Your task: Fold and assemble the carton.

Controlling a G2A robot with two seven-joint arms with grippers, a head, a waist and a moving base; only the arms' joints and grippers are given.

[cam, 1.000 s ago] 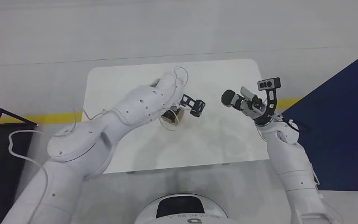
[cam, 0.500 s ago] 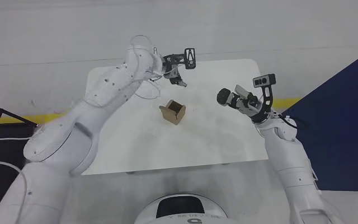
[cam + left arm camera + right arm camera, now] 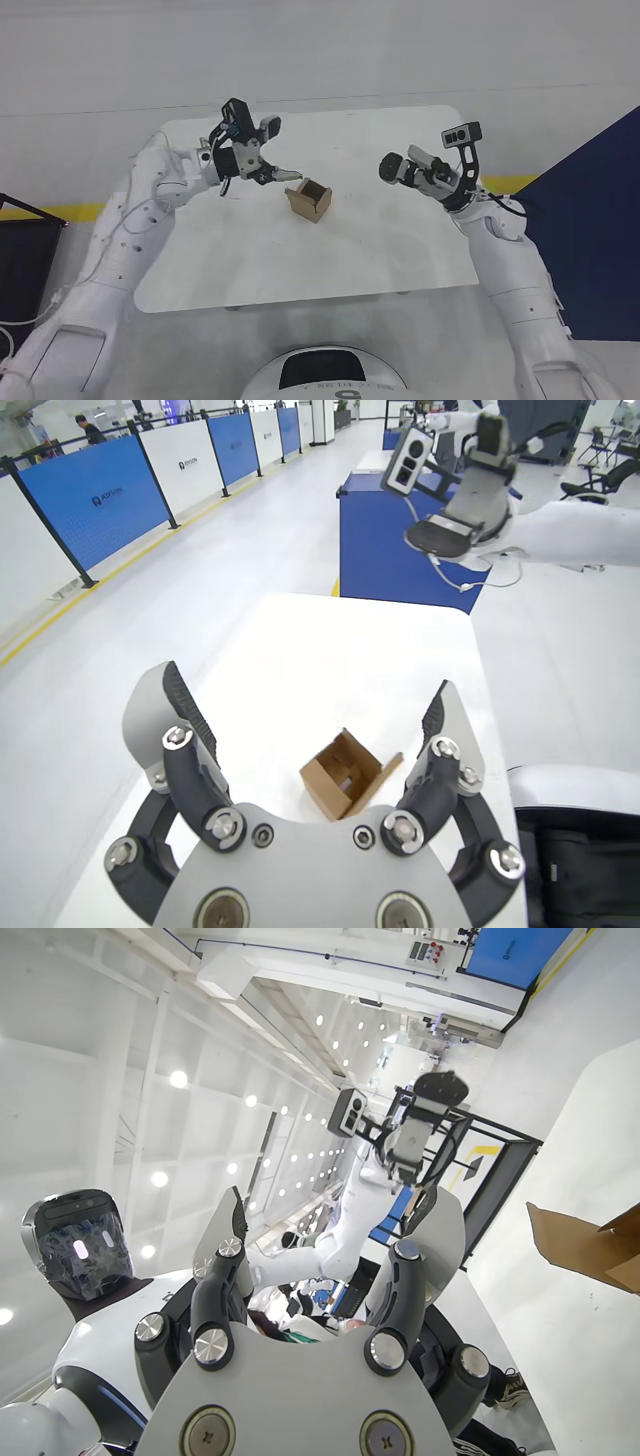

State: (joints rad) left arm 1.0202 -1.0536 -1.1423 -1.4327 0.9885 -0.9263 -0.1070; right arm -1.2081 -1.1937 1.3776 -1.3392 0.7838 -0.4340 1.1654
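Note:
A small brown carton (image 3: 309,200) stands on the white table (image 3: 300,265), its top open and one flap sticking out. My left gripper (image 3: 288,174) hovers just to the left of it, open and empty, pointing toward the box. In the left wrist view the carton (image 3: 345,781) lies below and between the spread fingers (image 3: 172,700) of that gripper (image 3: 307,705). My right gripper (image 3: 398,167) hangs in the air to the right of the carton, open and empty. In the right wrist view that gripper (image 3: 332,1205) faces the left arm, with a carton (image 3: 580,1243) side at the edge.
The table's rounded corners and edges lie well away from the carton on all sides. A blue cabinet (image 3: 390,550) stands beyond the table's right end, seen as a dark blue area (image 3: 600,190) from above. A black frame (image 3: 20,225) sits on the floor to the left.
My left gripper left the carton, swung up to the table's far edge, then came back down to the carton's left side. The right gripper drifted slightly left. The carton stays put.

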